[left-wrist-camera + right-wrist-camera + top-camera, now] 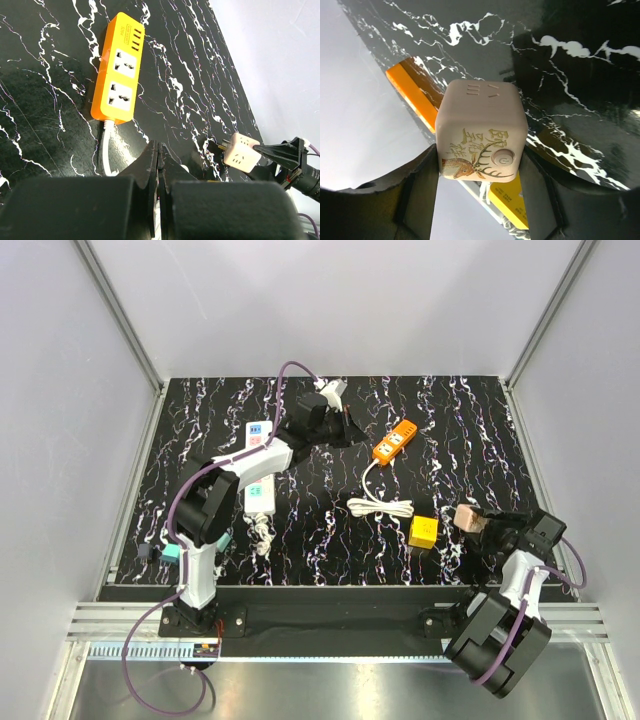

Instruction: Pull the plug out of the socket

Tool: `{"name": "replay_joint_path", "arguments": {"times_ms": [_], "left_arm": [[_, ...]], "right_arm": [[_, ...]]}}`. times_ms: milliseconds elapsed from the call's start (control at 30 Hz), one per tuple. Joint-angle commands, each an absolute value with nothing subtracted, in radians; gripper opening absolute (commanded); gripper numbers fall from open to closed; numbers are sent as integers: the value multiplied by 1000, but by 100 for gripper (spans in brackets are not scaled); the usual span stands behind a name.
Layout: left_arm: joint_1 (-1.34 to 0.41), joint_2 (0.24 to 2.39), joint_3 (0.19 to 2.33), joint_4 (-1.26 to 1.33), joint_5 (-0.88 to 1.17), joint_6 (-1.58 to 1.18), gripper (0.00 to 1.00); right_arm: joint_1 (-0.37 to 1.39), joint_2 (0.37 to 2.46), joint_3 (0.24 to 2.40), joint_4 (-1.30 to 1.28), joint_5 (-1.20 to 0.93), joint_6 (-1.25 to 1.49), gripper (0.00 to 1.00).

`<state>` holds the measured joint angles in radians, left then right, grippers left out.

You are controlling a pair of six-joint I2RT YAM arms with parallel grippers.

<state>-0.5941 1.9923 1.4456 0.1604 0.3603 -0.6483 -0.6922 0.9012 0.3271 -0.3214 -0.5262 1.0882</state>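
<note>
The plug [482,125], a light, rigid, smooth-sided cube, is clamped across flat faces in your right end effector [476,523], lower right; the socket [260,498] lies just right of centre; left end effector [158,160] seems closed, empty.

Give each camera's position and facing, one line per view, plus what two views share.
Top external: above and behind, looking down on the table; left arm and right arm show.
Left wrist: low, facing the orange power strip; shut left gripper shows.
Right wrist: looks along the right gripper at the held cube plug.
Shared: left wrist also sees that plug.
</note>
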Motion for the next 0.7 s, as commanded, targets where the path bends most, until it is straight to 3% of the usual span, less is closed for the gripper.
{"name": "replay_joint_path", "arguments": {"times_ms": [0, 300, 333, 400, 433, 467, 667], "left_arm": [[-588, 1980, 1434, 227, 387, -647, 0], [-586, 1976, 1433, 230, 390, -646, 0], [-586, 1977, 1431, 229, 390, -646, 0], [-586, 1979, 1433, 230, 393, -646, 0], [-586, 1979, 1434, 232, 393, -647, 0], [-586, 1980, 1434, 230, 394, -647, 0], [-584, 1987, 1440, 226, 397, -646, 0]], "right_arm": [[-696, 887, 368, -376, -489, 1040, 23], [-696, 884, 388, -419, -469, 986, 62], [-696, 881, 394, -439, -463, 980, 71], [-696, 880, 416, -459, -459, 956, 80], [-696, 882, 423, -491, -451, 945, 93], [-696, 885, 446, -511, -445, 933, 97], [-695, 903, 546, -672, -407, 821, 100]]}}
